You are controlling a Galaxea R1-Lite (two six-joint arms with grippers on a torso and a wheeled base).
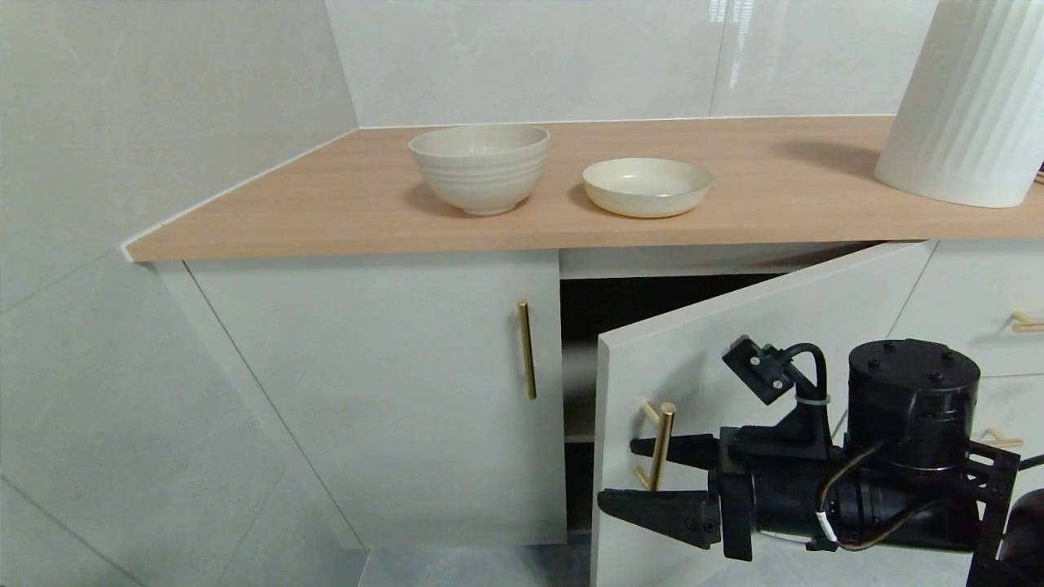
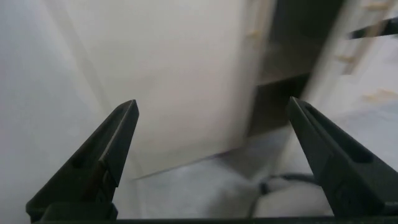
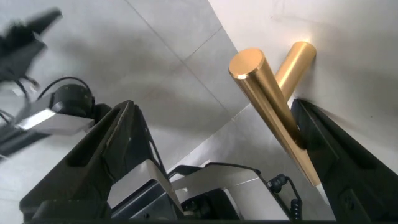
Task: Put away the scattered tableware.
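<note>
**At the cabinet: right gripper (image 1: 618, 473) spread around the door handle (image 1: 665, 420)**

On the countertop (image 1: 326, 220), the bowl (image 1: 479, 167) and shallow dish (image 1: 647, 186) are seen side by side, apart. Below, the gold handle of the ajar door (image 1: 734, 326) is straddled, not clamped. The left gripper (image 2: 211, 162) is held wide, nothing gripped.

The right arm (image 1: 864, 497) was all black, made of fat round parts joined together. On top sat a big drum-shaped piece (image 1: 913, 399) with small screws in its lid. A little black camera box (image 1: 754, 363) stuck up on a stalk. A black cable (image 1: 807, 352) curled out of it, tied down with a white strap (image 1: 811, 399). Thin white and brown wires (image 1: 836, 489) ran along the side. The right gripper (image 1: 617, 473) had two flat, pointed black fingers (image 1: 669, 514) with small round screws. The left gripper (image 2: 211, 104) had the same dark, pointed shape.
</note>
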